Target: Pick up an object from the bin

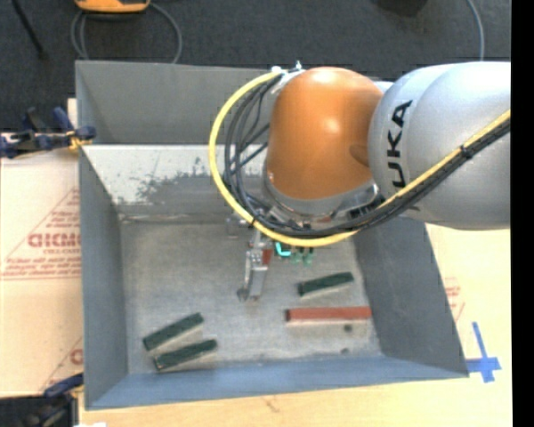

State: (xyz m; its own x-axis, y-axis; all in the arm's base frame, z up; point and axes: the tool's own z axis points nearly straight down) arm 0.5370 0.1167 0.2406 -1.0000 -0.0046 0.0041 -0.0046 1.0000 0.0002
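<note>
Camera view from above: the hand [249, 288] hangs low over bare floor near the middle of the grey metal bin [102, 265], with nothing seen in its grip. Whether it is released or clenched I cannot tell, since the orange wrist cover [320, 132] and the cables hide its upper part.

Nearest to it is a dark green flat bar [325, 284], just to its right. A reddish-brown bar [329, 314] lies in front of that one, near it but apart. An upper left green bar [173, 330] and a lower left green bar [185, 354] lie side by side towards the near-left corner, well apart from the hand.

To pick well, I judge the hand should shift over the nearest green bar, turn across its narrow width and descend at its middle, clear of the brown one. A small dark speck [347, 329] by the brown bar is too small to name.
</note>
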